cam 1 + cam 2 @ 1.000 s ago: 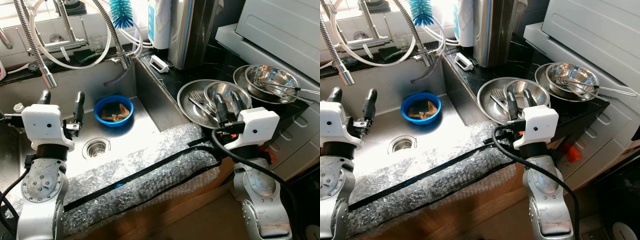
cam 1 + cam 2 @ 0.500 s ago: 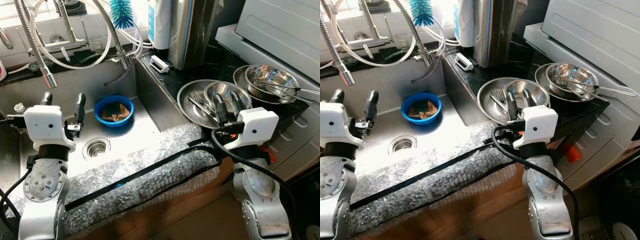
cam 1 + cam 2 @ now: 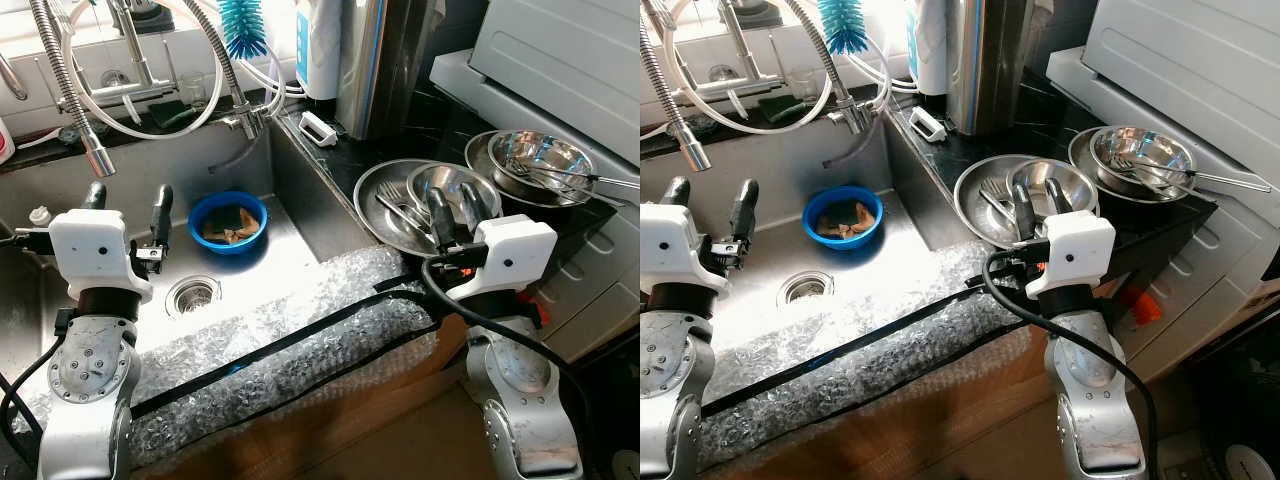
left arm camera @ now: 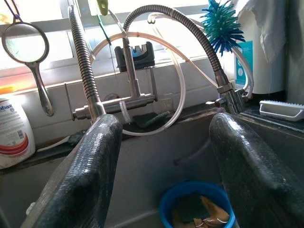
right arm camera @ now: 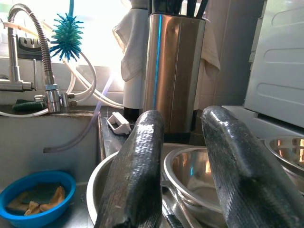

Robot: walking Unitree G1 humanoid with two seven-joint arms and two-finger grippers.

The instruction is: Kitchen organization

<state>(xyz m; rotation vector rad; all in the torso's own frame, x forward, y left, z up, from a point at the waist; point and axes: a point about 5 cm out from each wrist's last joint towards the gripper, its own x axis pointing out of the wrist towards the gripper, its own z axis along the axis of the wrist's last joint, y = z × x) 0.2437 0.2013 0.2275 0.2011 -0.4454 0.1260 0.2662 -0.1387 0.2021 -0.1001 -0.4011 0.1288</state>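
Steel plate (image 3: 385,195) half-hidden by right gripper (image 3: 452,203) — both grippers' fingers spread, empty.

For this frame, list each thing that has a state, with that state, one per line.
left gripper: open, empty, above the sink.
right gripper: open, empty, over the steel plate.
blue bowl: upright in the sink, holding sponges.
steel bowl: upright on the steel plate.
fork: lying on the steel plate.

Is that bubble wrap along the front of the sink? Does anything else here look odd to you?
Yes, bubble wrap bound with black tape pads the sink's front edge, unusual for a kitchen. The blue bowl in the sink holds soggy scraps and a sponge. Otherwise nothing looks spilled or broken.
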